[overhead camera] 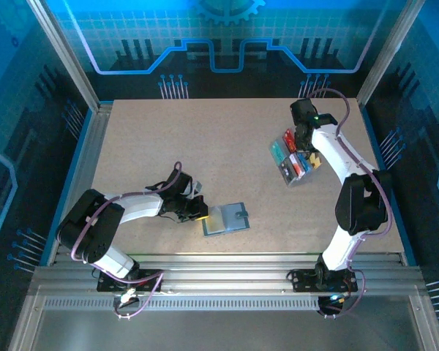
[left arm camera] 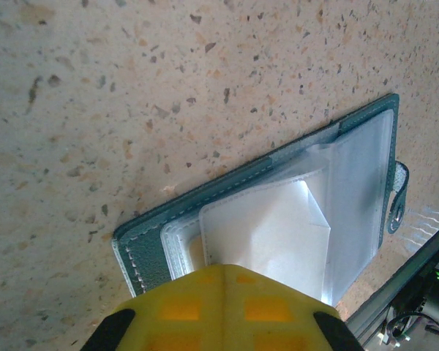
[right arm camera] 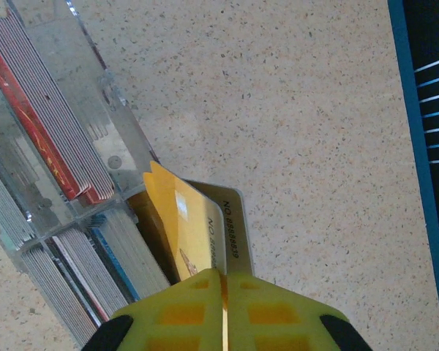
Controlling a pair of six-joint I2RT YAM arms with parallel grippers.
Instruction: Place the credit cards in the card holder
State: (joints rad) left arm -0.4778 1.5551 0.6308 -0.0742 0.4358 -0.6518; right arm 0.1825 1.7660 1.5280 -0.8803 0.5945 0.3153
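Right gripper (right arm camera: 223, 287) is found closed on one gold credit card (right arm camera: 194, 219), pinched by an edge at the clear compartment tray (right arm camera: 121, 131). The remaining cards are stacked in its slots. The card holder (overhead camera: 227, 218) is laid open on the worktop (overhead camera: 205, 146), well apart, left of that gripper and nearer the bases, with its long axis roughly left-right. Left gripper (left arm camera: 223, 287) is closed on the card holder, one clear sleeve held raised. The right arm is stretched forward with its wrist turned down; the left arm is folded low.
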